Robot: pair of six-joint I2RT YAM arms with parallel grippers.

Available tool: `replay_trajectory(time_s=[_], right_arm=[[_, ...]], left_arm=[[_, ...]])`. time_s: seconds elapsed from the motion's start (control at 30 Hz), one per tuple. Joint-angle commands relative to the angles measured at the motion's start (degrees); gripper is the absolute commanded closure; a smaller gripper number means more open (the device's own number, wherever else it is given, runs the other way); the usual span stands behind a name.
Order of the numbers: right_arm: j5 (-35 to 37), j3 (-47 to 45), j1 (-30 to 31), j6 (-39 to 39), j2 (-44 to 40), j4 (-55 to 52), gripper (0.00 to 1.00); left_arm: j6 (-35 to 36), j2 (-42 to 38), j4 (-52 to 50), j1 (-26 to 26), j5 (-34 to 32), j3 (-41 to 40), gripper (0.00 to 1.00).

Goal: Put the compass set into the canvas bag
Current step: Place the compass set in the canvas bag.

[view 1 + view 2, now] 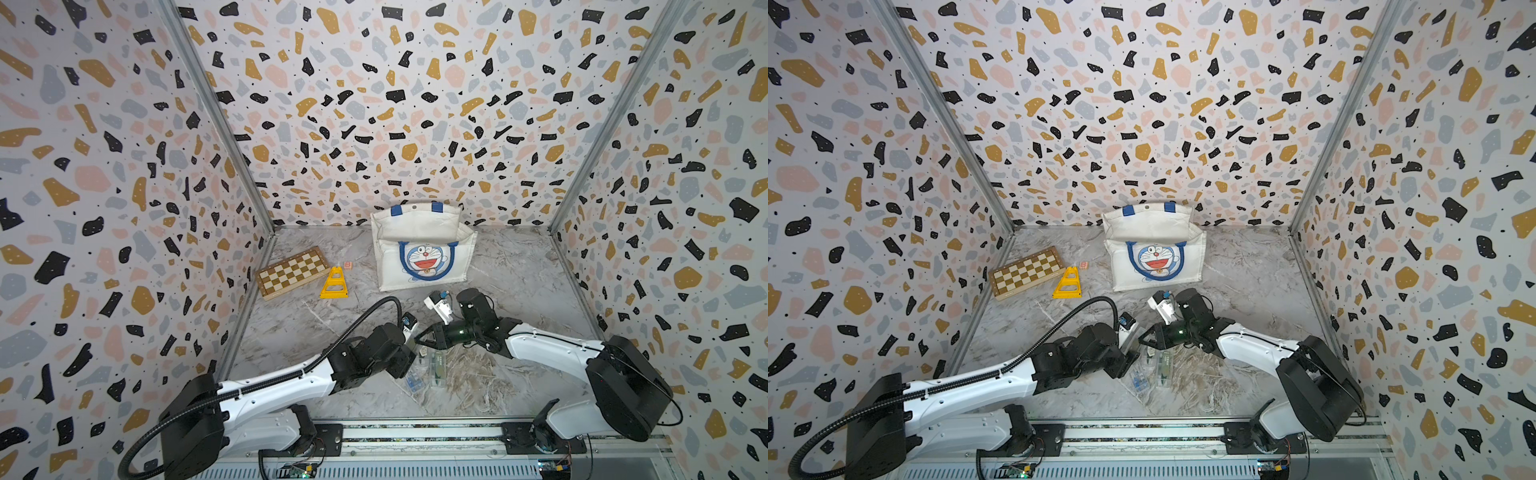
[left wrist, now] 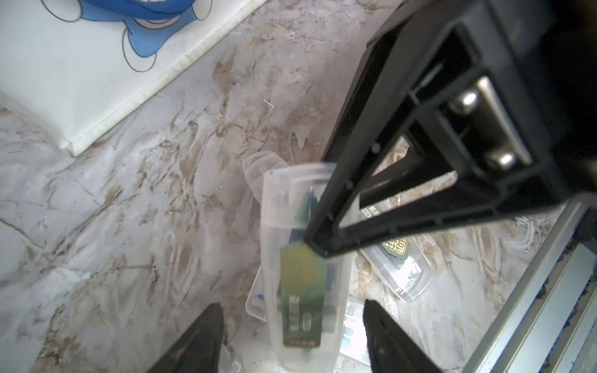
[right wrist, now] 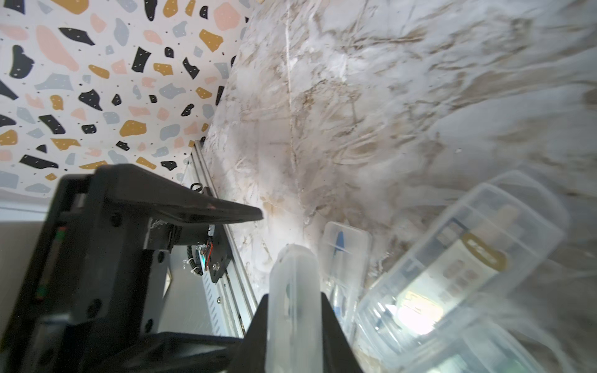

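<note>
Right pincer [image 3: 293, 300] clamps translucent, green-labelled compass set [image 2: 303, 274].

- Soft, even light filled both top views; the marble table [image 1: 519, 270] was bright, and the shadows on it were faint.
- The speckled walls [image 1: 124, 166] stretched and bowed toward the frame edges.
- In the right wrist view the compass set [image 3: 292, 290] was blurred, and the table behind it smeared.
- White glare burned on a clear case [image 3: 416, 316] beside it.
- The left wrist view was sharper, though the plastic looked hazy.
</note>
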Motion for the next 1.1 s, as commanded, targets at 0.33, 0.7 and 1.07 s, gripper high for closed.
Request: replay_trajectory(time_s=[0.33,0.7,1.07], right_arm=[[18.10,22.33,-10.99,-9.02,-14.22,-15.90,1.00],[33.39,56.32,-14.51,-17.47,8.45,-23.33,1.00],[38.06,83.93,-13.45,-21.85,33.56,-37.84,1.00]], left_arm=[[-1.45,-5.82,-0.47,8.85,6.28,-1.85,0.23],[-1.93,-4.26,-4.78,15.12,9.50,1.24,0.23],[-2.74,-4.61,-4.38,15.46,10.30,0.19,0.22]])
